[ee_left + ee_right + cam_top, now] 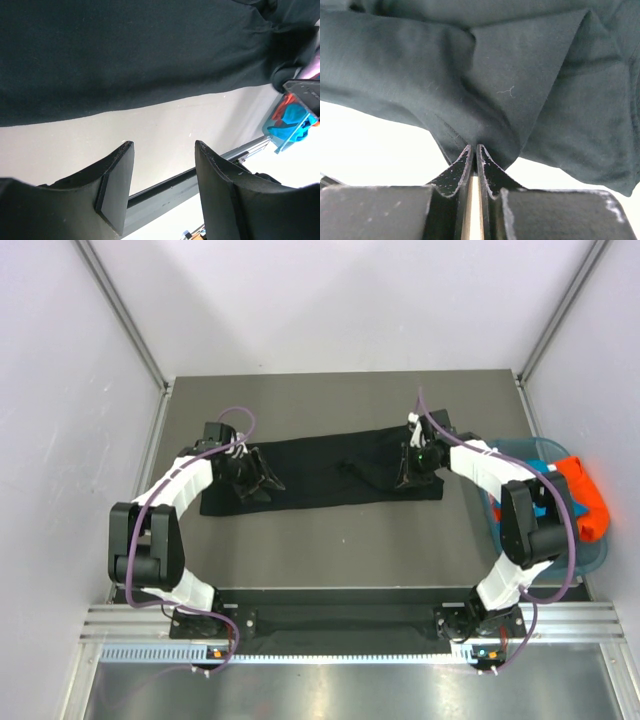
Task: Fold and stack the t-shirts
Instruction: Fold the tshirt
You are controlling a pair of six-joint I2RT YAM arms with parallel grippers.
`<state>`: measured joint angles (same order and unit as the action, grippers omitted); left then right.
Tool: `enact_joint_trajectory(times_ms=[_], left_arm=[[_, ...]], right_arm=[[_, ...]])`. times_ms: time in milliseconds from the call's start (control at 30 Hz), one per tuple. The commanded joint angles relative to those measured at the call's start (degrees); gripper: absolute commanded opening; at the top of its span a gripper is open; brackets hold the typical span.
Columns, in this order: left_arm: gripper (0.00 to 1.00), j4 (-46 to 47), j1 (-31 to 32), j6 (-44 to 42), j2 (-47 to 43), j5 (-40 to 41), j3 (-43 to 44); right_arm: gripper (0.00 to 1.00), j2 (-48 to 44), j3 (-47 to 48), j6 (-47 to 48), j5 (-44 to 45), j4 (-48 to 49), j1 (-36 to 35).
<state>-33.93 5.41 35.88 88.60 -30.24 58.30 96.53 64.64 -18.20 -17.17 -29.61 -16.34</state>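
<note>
In basket at right edge of table: orange shirt, teal shirt. Black shirt flat mid-table, a long strip. Left gripper low over its left end, jaws apart, empty. Right gripper at right end, pinched tight on its cloth

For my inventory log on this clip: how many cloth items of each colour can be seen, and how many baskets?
black t-shirt, spread on the table: 1
orange cloth, bunched in the basket: 1
teal-blue cloth, bunched in the basket: 1
basket, translucent blue-green: 1
Total: 4
No pink cloth shows in any view.
</note>
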Motion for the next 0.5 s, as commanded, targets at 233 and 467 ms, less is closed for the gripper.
enact_joint_trajectory(times_ms=[233, 467], left_arm=[[0.57, 1.94, 0.04, -0.37, -1.50, -1.40, 0.23], [0.59, 5.09, 0.74, -0.46, -0.53, -5.34, 0.58]], right_arm=[[0.10, 1.37, 0.57, 3.17, 2.31, -0.01, -0.54], [0.28, 0.24, 2.24, 2.99, 2.84, -0.89, -0.28]])
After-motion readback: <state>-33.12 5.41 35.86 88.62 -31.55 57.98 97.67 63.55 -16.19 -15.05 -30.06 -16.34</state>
